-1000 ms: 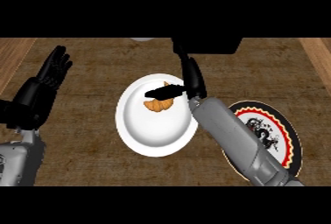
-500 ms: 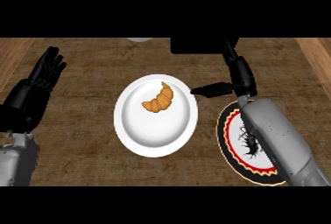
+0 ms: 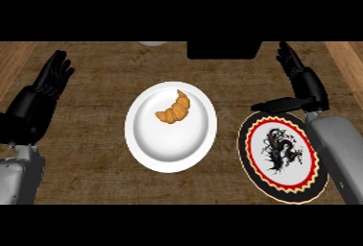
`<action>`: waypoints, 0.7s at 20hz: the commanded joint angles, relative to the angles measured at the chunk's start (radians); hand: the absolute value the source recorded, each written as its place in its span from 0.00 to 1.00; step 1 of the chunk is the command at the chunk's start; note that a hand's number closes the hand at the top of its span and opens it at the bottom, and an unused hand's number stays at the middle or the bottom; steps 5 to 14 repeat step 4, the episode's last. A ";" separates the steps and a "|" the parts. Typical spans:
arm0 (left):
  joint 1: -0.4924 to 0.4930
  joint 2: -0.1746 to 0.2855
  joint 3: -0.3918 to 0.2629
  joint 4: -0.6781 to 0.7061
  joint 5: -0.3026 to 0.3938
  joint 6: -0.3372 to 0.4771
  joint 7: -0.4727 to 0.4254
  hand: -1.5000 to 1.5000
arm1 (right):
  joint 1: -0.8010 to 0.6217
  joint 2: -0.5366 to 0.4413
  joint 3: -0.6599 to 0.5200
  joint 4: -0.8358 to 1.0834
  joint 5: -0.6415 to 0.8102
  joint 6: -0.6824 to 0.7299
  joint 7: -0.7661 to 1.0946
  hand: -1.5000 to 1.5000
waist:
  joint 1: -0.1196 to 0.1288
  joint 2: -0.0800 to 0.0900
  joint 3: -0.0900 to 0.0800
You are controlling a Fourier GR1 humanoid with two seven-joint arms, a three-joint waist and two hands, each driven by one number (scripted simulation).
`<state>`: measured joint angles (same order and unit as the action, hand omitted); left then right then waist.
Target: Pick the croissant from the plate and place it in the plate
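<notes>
- Head view shows the golden-brown crescent croissant (image 3: 174,109) lying on the upper half of the plain white round plate (image 3: 170,153) at the middle of the brown wooden counter (image 3: 106,86).
- Just to the right stands the second plate, a black round plate with a red and cream zigzag rim and a dark dragon figure (image 3: 282,156); nothing lies on it, and the right forearm covers its right edge.
- Right hand (image 3: 301,81): a second ago it was over the croissant on the white plate; half a second ago it had drawn back to the right, and now it stands higher and farther right, above the patterned plate, fingers straight and pointing up, thumb out to the left, holding nothing.
- Croissant: it sits where it sat before, so the pastry did not come away with the retreating hand.
- Left hand (image 3: 42,93): it rests at the left edge, fingers relaxed and upward, empty, hardly shifted.
- My judgement: the transfer to the white plate looks done, since the croissant is on it.
</notes>
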<state>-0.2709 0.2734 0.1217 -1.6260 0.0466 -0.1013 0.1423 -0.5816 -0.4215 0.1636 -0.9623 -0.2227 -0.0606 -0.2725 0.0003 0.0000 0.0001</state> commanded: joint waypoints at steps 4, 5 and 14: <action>0.004 -0.008 0.017 0.068 -0.019 -0.016 -0.083 0.50 | 0.120 -0.059 -0.063 -0.021 0.065 0.043 -0.106 0.00 | -0.003 0.000 0.000; 0.004 -0.008 0.017 0.068 -0.019 -0.016 -0.083 0.50 | 0.120 -0.059 -0.063 -0.021 0.065 0.043 -0.106 0.00 | -0.003 0.000 0.000; 0.004 -0.008 0.017 0.068 -0.019 -0.016 -0.083 0.50 | 0.120 -0.059 -0.063 -0.021 0.065 0.043 -0.106 0.00 | -0.003 0.000 0.000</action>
